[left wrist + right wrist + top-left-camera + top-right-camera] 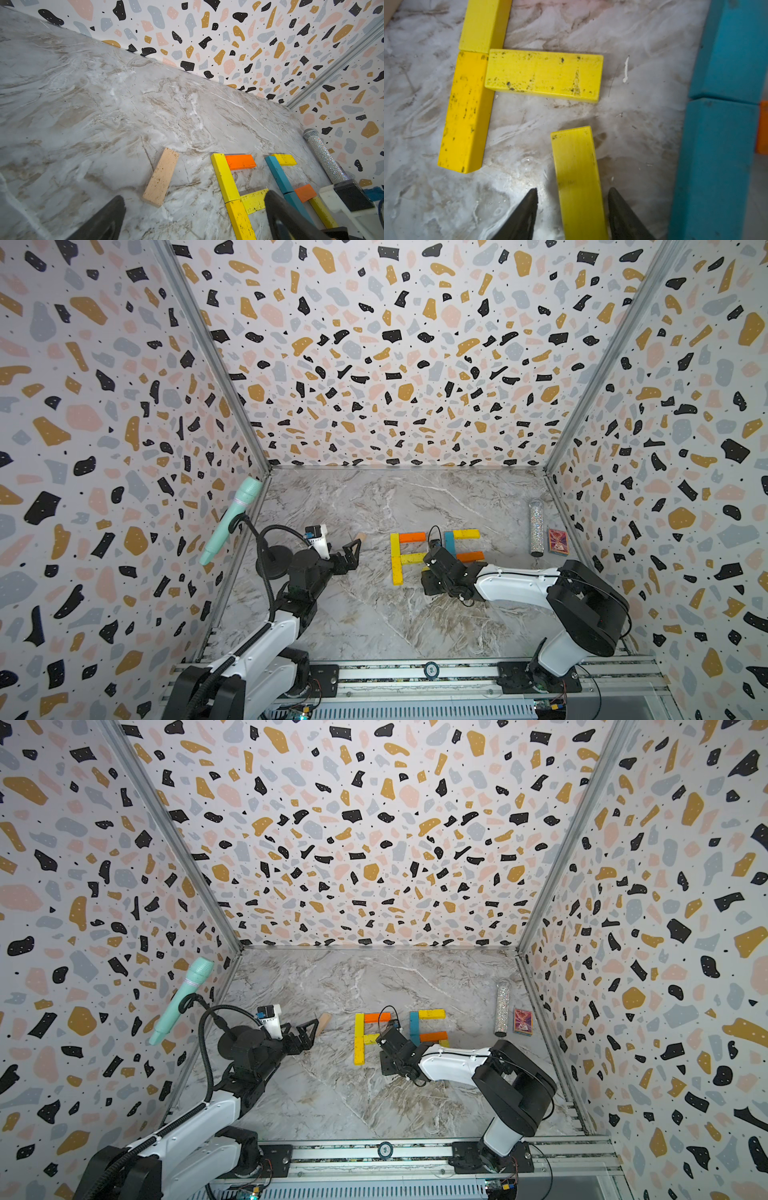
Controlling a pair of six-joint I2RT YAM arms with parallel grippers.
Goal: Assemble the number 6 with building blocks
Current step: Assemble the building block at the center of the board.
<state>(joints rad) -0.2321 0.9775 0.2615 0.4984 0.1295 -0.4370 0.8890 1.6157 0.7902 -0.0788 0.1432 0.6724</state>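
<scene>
A flat rectangular yellow-painted wooden plank point(577, 176), faintly scuffed, lies between the fingers of the spread right hand point(572, 190); the left hand point(195, 196) gapes wide.

You are looking at two yellow planks point(397, 568) lying flat, end to end, as one stroke, with an orange plank point(412, 536) butting its far end and a scuffed yellow plank point(544, 74) branching from its middle. Just beside it, two teal planks point(279, 176) are forming a second stroke with a yellow cap plank point(284, 159), a second orange plank point(305, 192) and, it seems, a slanting yellow piece point(324, 214). A loose yellow plank point(579, 182) is lying between the strokes, and a beige plank point(161, 179) is sitting tilted, well apart.
</scene>
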